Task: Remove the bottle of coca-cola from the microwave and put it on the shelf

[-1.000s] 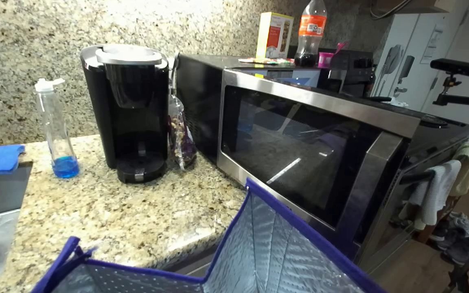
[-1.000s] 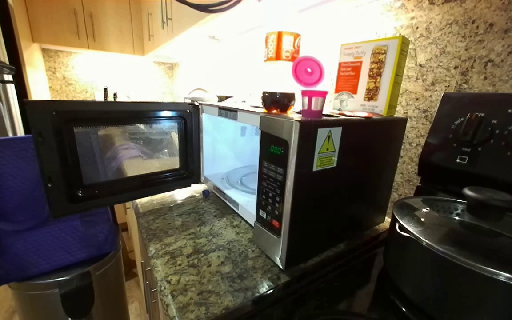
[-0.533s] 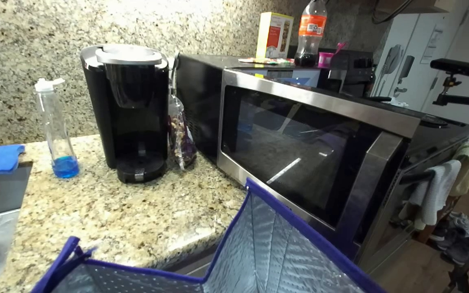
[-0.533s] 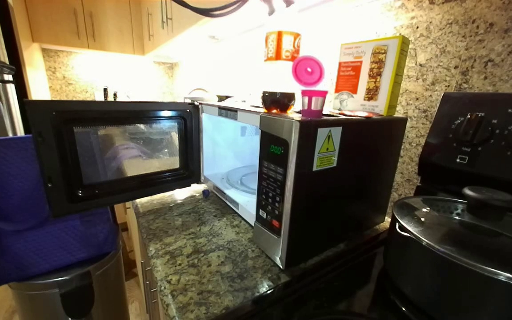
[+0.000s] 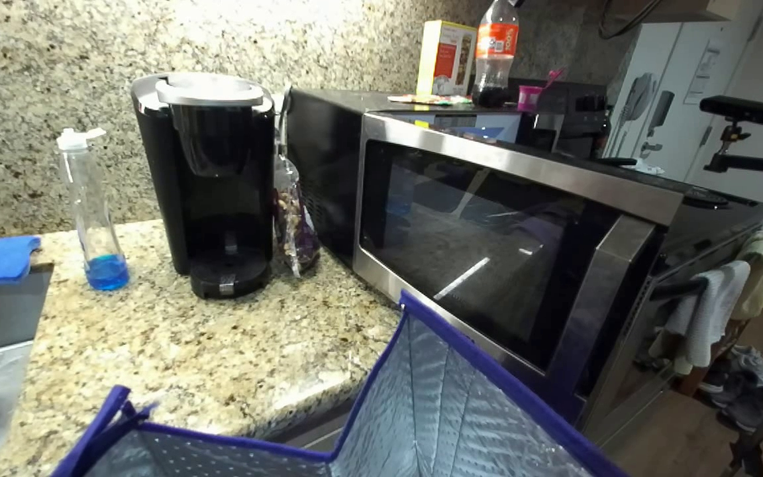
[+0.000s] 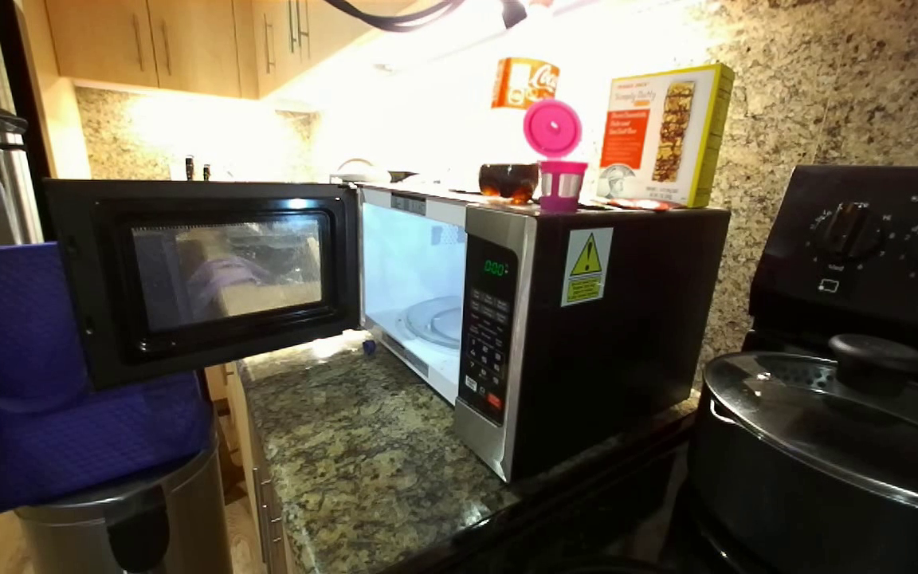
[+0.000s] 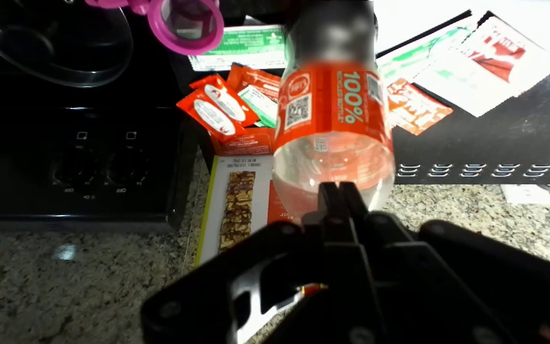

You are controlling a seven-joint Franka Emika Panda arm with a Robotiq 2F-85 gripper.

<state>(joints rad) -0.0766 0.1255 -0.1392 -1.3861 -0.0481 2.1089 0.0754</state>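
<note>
The bottle of coca-cola [image 5: 495, 43] stands upright on top of the microwave [image 6: 610, 343], with a little dark drink at its bottom. In the wrist view the bottle [image 7: 334, 100] is seen from above, red label around its middle. My gripper [image 7: 338, 185] is shut at the bottle's top, its fingertips nearly together. No clear gap holding a thing shows between them. A pinkish patch beside the left finger may be the cap; the rest is hidden. In an exterior view the gripper [image 6: 515, 13] is a dark tip above the label. The microwave door [image 6: 228, 271] hangs open. I cannot make out the shelf.
Close to the bottle stand a pink cup with raised lid [image 6: 562, 185] and a snack bar box [image 6: 658, 139]. Wrappers [image 7: 217, 105] lie around it. A lidded pot [image 6: 833, 446] sits on the stove. A coffee maker [image 5: 216, 185] and purple bag [image 5: 434, 384] flank the microwave.
My gripper has come down at the top edge of an exterior view and shut. The bottle has shifted slightly across the microwave top and turned, so its brand lettering now shows.
</note>
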